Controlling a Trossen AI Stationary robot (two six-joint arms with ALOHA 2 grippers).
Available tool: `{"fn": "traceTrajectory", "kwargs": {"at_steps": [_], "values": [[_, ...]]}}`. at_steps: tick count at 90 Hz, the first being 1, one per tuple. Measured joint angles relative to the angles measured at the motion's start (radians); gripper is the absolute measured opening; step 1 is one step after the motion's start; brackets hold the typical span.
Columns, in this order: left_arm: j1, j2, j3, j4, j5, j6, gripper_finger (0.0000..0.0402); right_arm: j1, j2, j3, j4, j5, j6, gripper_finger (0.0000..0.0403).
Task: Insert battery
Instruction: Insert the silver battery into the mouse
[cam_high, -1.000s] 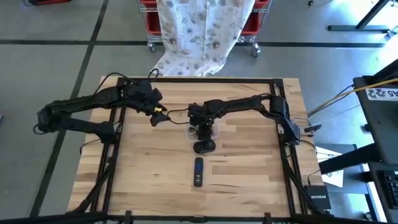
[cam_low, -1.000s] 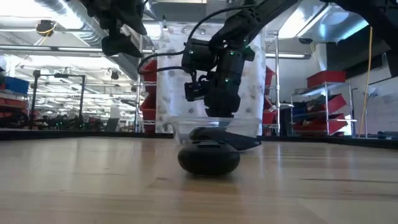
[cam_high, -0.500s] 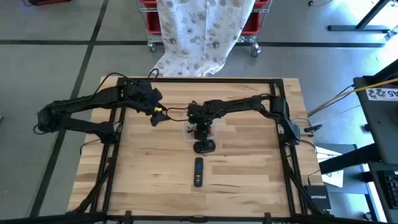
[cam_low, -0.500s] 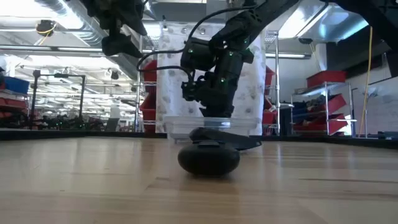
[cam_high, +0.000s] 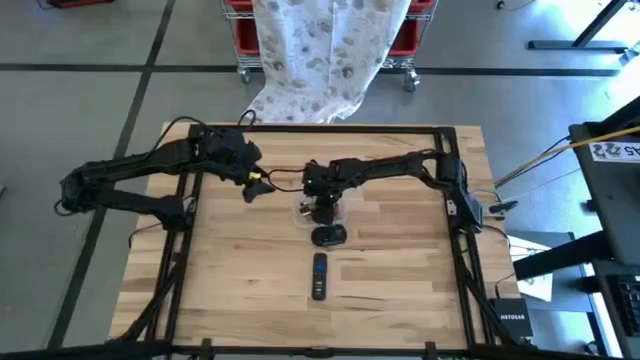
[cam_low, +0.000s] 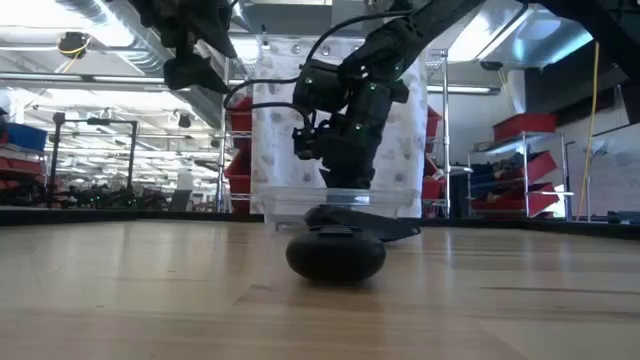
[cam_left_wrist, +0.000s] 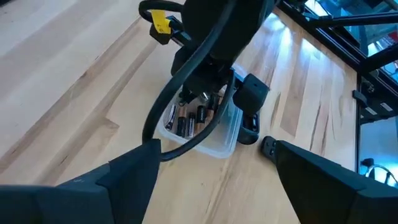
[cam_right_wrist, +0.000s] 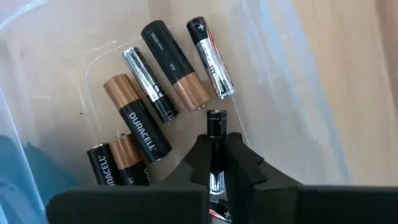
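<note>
A clear plastic tub (cam_high: 312, 212) at the table's middle holds several loose batteries (cam_right_wrist: 155, 106) lying on its floor. My right gripper (cam_right_wrist: 216, 155) hangs over the tub, shut on one black-and-silver battery (cam_right_wrist: 216, 127); the low view shows it (cam_low: 340, 168) just above the tub's rim. A black remote (cam_high: 319, 277) lies nearer the front edge. My left gripper (cam_high: 249, 190) waits open, up in the air to the tub's left. My right gripper pinches the battery between its two fingers (cam_right_wrist: 239, 160), coming from above and pointing down into the tub. The battery lies along the fingers, and its free end (cam_right_wrist: 216, 117) sticks out past the fingertips. It looks clear of the batteries below.
A black rounded object (cam_high: 328, 236) sits on the table just in front of the tub, between it and the remote. The bare wooden tabletop (cam_high: 400, 270) stretches out on both sides. A black frame (cam_high: 455, 240) runs round the table.
My right gripper has moved back from over the black rounded object to over the tub, staying shut.
</note>
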Motion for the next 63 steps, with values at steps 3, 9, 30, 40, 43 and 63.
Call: {"fn": "traceTrajectory", "kwargs": {"at_steps": [3, 9, 30, 40, 43, 63], "values": [[0.000, 0.000, 0.000, 0.000, 0.000, 0.000, 0.0296, 0.000, 0.000, 0.000, 0.002, 0.000, 0.000, 0.0000], [0.000, 0.000, 0.000, 0.000, 0.000, 0.000, 0.0296, 0.000, 0.000, 0.000, 0.002, -0.001, 0.000, 0.0000], [0.000, 0.000, 0.000, 0.000, 0.001, 0.001, 0.0296, 0.001, -0.012, 0.003, -0.001, -0.002, 0.002, 0.0005], [0.000, 0.000, 0.000, 0.000, 0.001, 0.001, 0.0296, 0.001, -0.021, 0.003, -0.004, 0.006, 0.000, 0.0004], [0.000, 0.000, 0.000, 0.000, 0.000, 0.001, 0.0296, 0.001, -0.023, 0.003, -0.003, 0.006, 0.000, 0.0003], [0.000, 0.000, 0.000, 0.000, 0.000, 0.001, 0.0296, 0.001, -0.033, 0.003, -0.022, -0.033, -0.002, 0.0001]]}}
